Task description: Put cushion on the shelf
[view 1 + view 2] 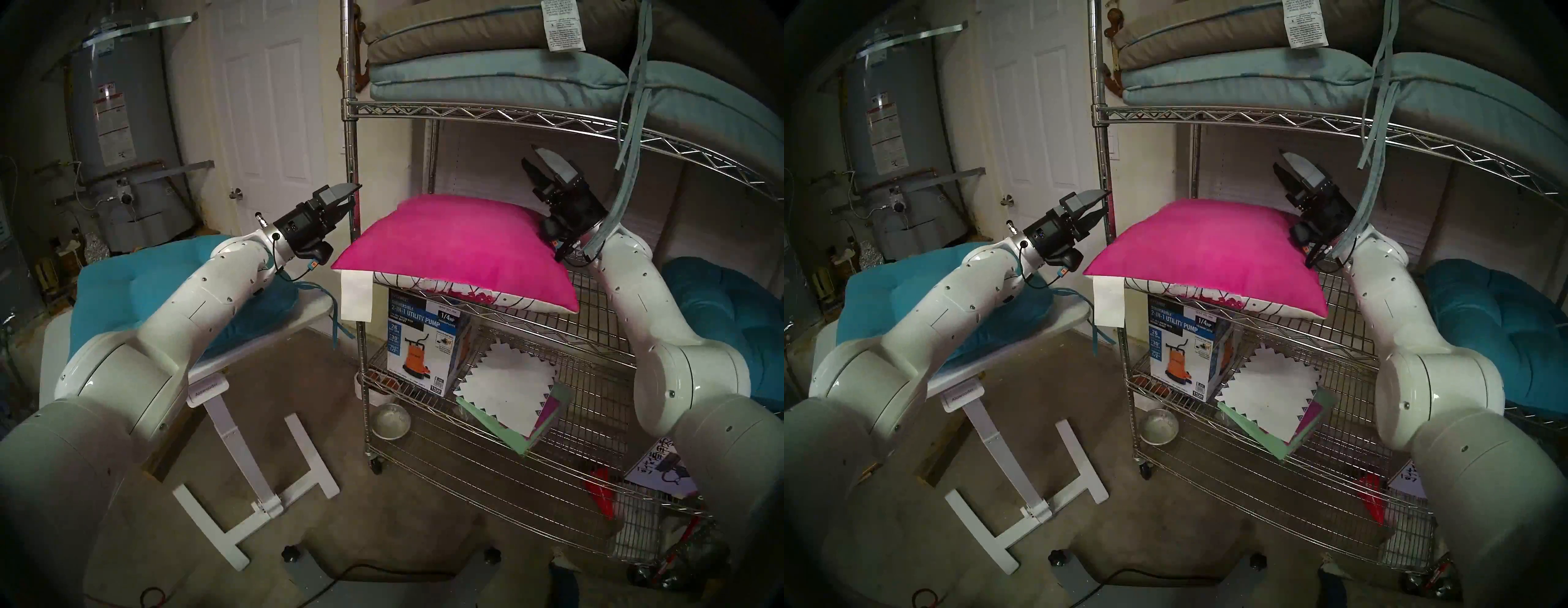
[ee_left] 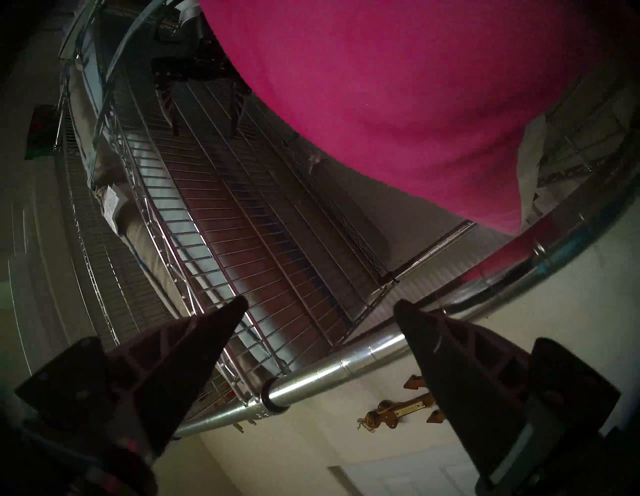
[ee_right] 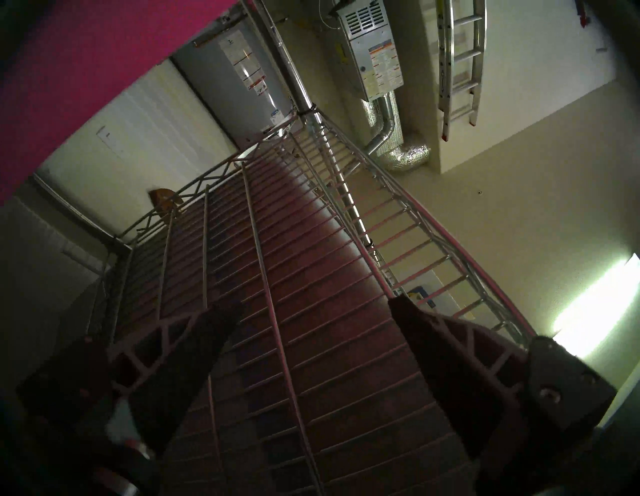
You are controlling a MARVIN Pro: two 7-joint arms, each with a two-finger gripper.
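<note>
The cushion [image 1: 458, 250] [image 1: 1208, 250] lies pink face up on a middle tier of the chrome wire shelf [image 1: 594, 322] [image 1: 1348, 335], its front left corner and white tag [image 1: 356, 297] hanging past the tier's edge. Its cream patterned face shows along the underside. My left gripper [image 1: 350, 195] [image 1: 1100, 204] is open just left of the shelf's front post [image 1: 351, 140], clear of the cushion. My right gripper [image 1: 536, 163] [image 1: 1289, 167] is open above the cushion's back right corner, pointing up at the tier above. Both wrist views show pink fabric [image 2: 398, 97] [image 3: 69, 69] and empty open fingers [image 2: 207, 332] [image 3: 221, 329].
Flat grey and pale blue pads [image 1: 488, 72] fill the tier above, their ties [image 1: 632, 110] dangling by my right wrist. A pump box [image 1: 424, 344] and papers [image 1: 509, 399] sit on the tier below. A teal cushion [image 1: 140, 288] lies on the small white table [image 1: 263, 335] at left. A metal bowl [image 1: 390, 420] is on the bottom tier.
</note>
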